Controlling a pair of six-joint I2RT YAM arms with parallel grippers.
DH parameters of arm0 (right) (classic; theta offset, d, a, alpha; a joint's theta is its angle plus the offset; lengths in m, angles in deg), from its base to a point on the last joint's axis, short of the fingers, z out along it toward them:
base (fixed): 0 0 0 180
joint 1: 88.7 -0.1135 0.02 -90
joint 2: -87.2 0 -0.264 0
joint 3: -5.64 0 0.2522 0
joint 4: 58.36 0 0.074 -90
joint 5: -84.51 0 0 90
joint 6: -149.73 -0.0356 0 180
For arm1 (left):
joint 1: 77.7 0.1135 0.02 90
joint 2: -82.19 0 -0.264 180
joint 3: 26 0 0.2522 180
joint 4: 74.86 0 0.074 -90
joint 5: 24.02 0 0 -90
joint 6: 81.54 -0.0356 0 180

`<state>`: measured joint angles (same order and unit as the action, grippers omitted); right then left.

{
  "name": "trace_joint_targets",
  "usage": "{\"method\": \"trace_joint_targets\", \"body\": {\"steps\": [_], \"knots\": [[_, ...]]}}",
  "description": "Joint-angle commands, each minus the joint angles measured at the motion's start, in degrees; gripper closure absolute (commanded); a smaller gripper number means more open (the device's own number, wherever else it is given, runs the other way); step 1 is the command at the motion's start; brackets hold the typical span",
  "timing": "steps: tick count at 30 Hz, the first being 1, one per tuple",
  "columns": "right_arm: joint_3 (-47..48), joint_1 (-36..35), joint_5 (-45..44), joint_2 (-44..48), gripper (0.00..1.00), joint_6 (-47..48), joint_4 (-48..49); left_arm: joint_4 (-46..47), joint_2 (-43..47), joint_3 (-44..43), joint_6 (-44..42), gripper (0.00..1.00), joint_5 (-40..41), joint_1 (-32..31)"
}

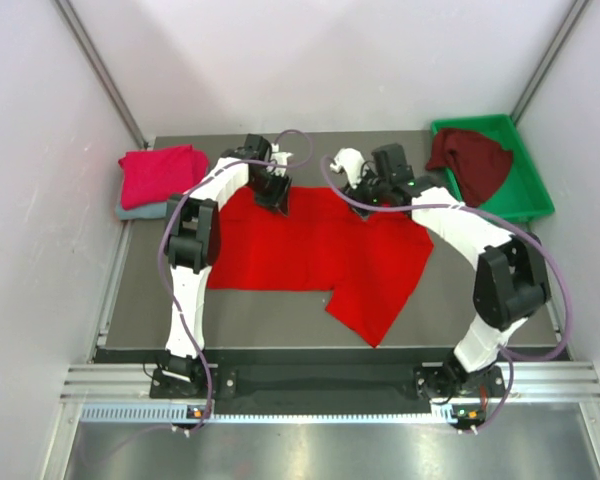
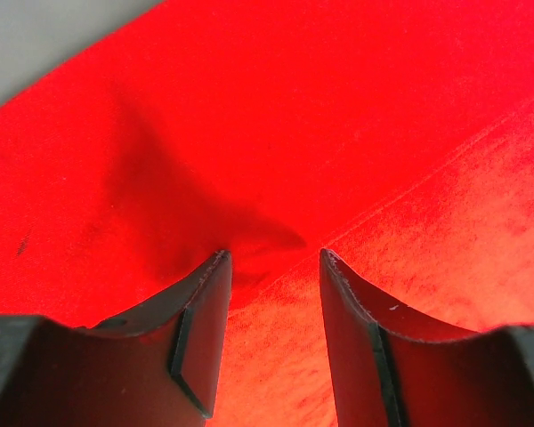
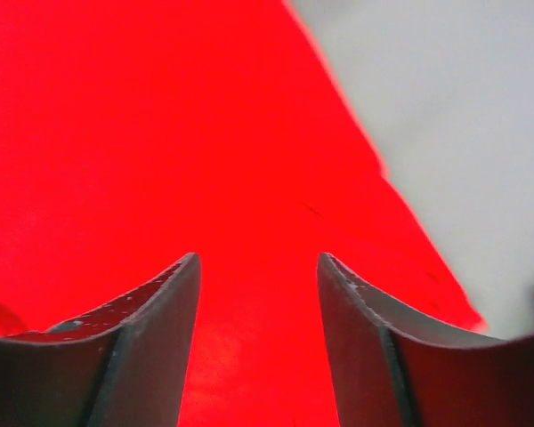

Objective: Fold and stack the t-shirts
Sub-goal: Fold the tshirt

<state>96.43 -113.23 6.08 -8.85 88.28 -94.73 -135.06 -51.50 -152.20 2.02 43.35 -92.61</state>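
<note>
Left claw [image 2: 271, 258] and right claw [image 3: 256, 258] both stand released, jaws apart over the red shirt [image 1: 310, 250], gripping nothing. The green tray [image 1: 535, 172] holds a crumpled maroon shirt [image 1: 475, 160]. Left of the tray the red shirt lies flat, long axis left-right. Farther left, a folded pink shirt [image 1: 165, 173] sits on the grey-blue shirt [image 1: 138, 211].
</note>
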Motion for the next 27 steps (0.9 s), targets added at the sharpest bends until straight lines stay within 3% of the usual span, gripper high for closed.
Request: {"method": "trace_joint_targets", "body": {"steps": [1,13,19,27], "knots": [[2.5,-0.7,4.2,-4.1,0.47,2.7,1.4,-0.5,-0.5,-0.6,0.5,0.50,0.6,0.8],[4.9,0.4,1.2,-12.9,0.58,3.5,1.4,0.4,0.6,-0.1,1.8,0.50,-0.1,0.9],[5.7,1.6,1.1,-14.7,0.69,3.5,0.9,0.6,0.7,0.4,2.3,0.50,0.2,0.5],[5.4,3.6,1.2,-15.8,0.71,3.9,-0.9,0.4,0.6,1.6,2.0,0.50,0.9,0.5]]}}
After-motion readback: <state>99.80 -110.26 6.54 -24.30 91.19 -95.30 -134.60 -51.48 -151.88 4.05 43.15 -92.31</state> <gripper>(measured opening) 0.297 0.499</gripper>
